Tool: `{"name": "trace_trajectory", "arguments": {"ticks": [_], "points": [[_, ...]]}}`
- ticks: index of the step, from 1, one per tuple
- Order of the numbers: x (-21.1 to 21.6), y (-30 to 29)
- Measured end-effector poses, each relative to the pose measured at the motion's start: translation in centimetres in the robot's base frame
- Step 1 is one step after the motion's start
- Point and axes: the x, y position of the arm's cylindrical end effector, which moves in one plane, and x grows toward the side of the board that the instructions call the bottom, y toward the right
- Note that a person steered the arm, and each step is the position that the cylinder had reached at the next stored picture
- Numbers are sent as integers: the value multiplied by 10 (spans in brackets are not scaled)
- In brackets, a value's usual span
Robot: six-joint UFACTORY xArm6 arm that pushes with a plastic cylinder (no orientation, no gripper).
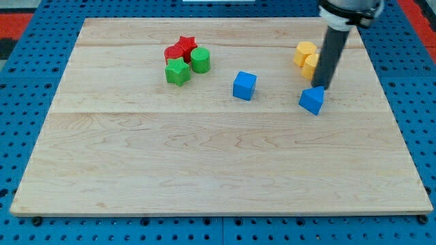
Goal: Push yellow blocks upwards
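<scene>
**Rod tip sitting below the yellow pair, just above a blue block**

Nearest the camera, the wooden board's [218, 177] lower half is lying bare, resting on a blue perforated table [20, 136]. Further up, at the view's right, a blue wedge-like block [312, 100] is sitting just below my tip [320, 87], which is almost touching its top edge. The dark rod is rising from there toward the view's top, partly covering two yellow blocks: a yellow hexagonal block [305, 52] and, touching it on its lower right, a second yellow block [311, 65] whose shape is partly hidden. My tip is standing just below this second one. No fingers are fitted here, only the rod, so nothing is being held. A blue cube [244, 85] is sitting near the middle. Well to the view's left, a red star [185, 45], a red block [173, 54], a green cylinder [199, 60] and a green star [177, 71] are clustering together, touching.
</scene>
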Motion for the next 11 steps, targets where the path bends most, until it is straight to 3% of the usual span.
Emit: {"name": "trace_trajectory", "arguments": {"ticks": [1,2,4,5,6,7,9,11], "points": [[1,32],[-31,35],[-38,-16],[-30,10],[1,-30],[-5,-70],[-44,-36],[0,-6]]}}
